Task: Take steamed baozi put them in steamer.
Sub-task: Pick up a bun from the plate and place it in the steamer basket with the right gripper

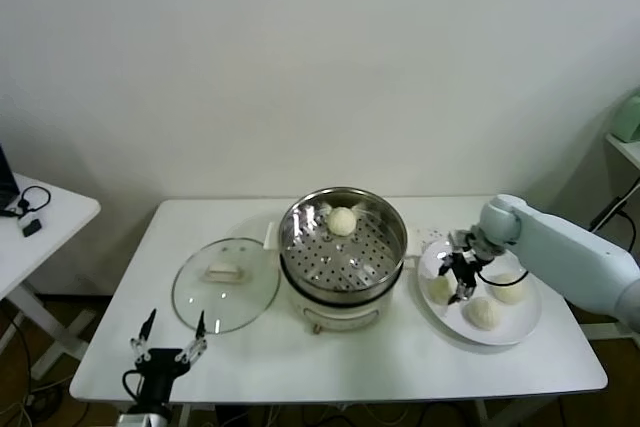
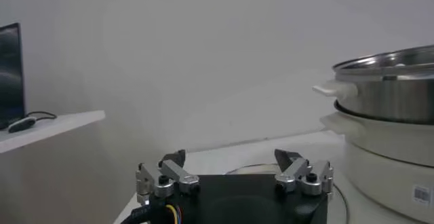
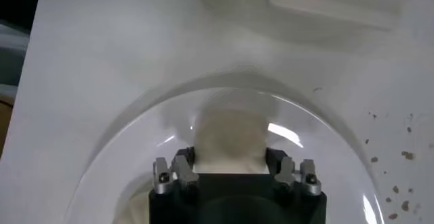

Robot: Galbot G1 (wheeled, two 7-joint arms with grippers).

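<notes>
Left tool (image 1: 172, 339) idle at near bench (image 1: 330, 367) edge, fingers wide. Right tool (image 1: 456, 283) clamped on cream-white round dough bun (image 3: 227, 140) on flat white plate (image 1: 520, 327). One bun (image 1: 342, 221) inside shiny round steel steamer (image 1: 385, 247).

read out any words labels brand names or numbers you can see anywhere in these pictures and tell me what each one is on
No text can be read in any view.
Small label on the cooker base under the steamer: printed marks, too small and blurred to read.
Glass lid, plate, baozi, table: no writing visible.
</notes>
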